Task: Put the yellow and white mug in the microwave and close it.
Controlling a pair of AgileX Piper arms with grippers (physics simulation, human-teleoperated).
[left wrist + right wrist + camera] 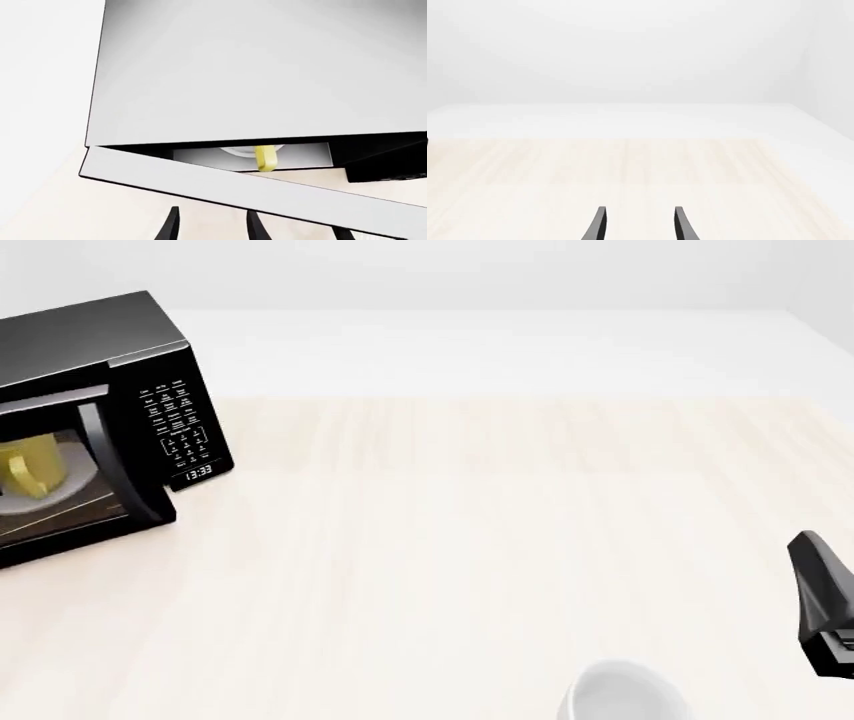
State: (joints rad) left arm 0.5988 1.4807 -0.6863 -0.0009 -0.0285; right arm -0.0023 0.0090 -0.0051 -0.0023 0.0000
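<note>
Yellow and white mug (30, 468) sitting inside microwave (94, 335); door (253, 187) hanging ajar. Your left gripper (212, 227) spread, empty; glancing push risking shoving microwave.

One fixed camera, two wrist cameras.
Front view looks down across the table (467, 520); left wrist hovers close above the microwave (253, 75), also seen in front; right wrist faces bare table.
</note>
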